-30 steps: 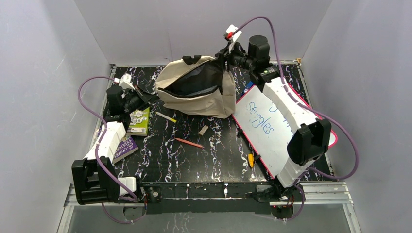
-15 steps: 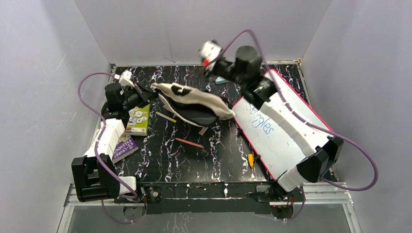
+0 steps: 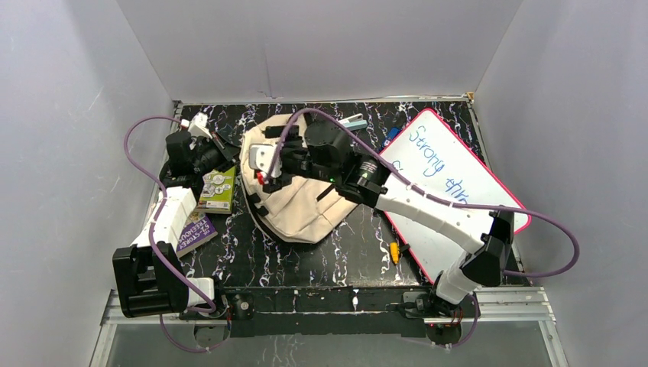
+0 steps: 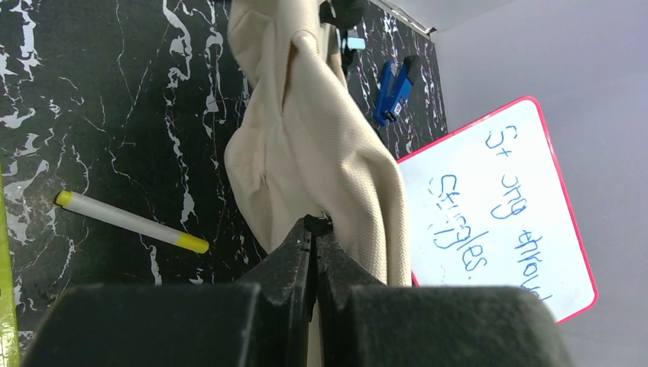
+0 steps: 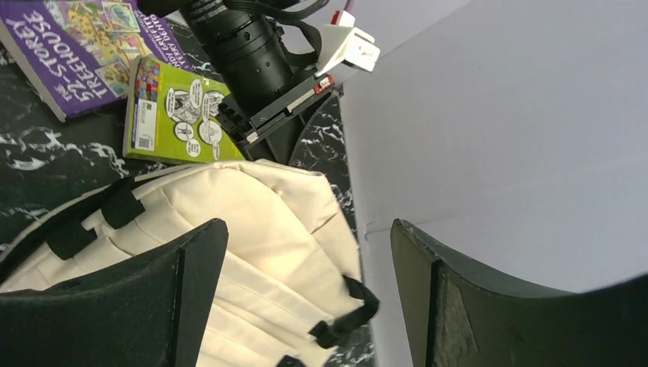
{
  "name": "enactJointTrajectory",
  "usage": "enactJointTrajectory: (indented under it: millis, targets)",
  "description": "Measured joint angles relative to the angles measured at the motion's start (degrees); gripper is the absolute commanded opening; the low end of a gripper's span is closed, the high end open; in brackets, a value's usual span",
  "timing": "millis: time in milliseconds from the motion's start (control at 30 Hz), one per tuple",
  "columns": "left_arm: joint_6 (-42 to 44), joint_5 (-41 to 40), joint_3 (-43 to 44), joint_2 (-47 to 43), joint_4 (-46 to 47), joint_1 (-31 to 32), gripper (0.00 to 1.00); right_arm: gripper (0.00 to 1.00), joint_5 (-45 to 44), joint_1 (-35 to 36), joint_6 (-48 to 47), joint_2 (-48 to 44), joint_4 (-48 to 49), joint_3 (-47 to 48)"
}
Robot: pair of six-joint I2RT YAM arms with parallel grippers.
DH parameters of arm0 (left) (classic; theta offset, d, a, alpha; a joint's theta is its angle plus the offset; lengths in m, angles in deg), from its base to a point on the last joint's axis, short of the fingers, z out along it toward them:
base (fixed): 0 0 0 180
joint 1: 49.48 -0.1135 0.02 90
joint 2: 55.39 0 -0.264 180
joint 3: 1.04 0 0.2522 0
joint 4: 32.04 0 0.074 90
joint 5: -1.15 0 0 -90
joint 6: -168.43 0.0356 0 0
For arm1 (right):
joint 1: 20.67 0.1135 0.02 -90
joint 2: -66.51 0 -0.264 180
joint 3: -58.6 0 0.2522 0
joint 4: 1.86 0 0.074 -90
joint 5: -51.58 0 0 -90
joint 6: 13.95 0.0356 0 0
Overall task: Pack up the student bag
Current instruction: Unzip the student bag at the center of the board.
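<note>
The beige fabric student bag with black straps (image 3: 294,206) hangs slanting, straps up, over the bench (image 3: 344,252), its left edge clamped in the left pincer (image 4: 315,223). The right pincer (image 5: 302,229) hovers above it, jaws apart. It should probably grip the opposite rim and lift the mouth open.

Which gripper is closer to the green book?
Left. The left gripper pinches the student bag edge just beside the green book; the right gripper hangs open over the bag, farther away.

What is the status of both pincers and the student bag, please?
Left pincer shut on student bag edge. Right pincer open above it, empty. Bag hangs by its left edge, straps up, opening hidden. Marker beside it.
</note>
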Motion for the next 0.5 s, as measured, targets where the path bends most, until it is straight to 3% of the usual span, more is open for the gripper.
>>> enactJointTrajectory:
  millis: [100, 267, 500]
  targets:
    - [-0.04, -0.04, 0.0, 0.0, -0.04, 0.0, 0.0, 0.88, -5.18, 1.07, 8.98, 2.4, -1.77, 3.23]
    - [-0.44, -0.02, 0.02, 0.0, -0.28, 0.0, 0.0, 0.88, -15.23, 1.01, 32.06, 10.38, -8.11, 14.47]
    - [-0.87, 0.22, 0.02, -0.2, -0.35, 0.0, 0.0, 0.92, -20.28, 0.72, 53.96, 16.9, -12.83, 15.37]
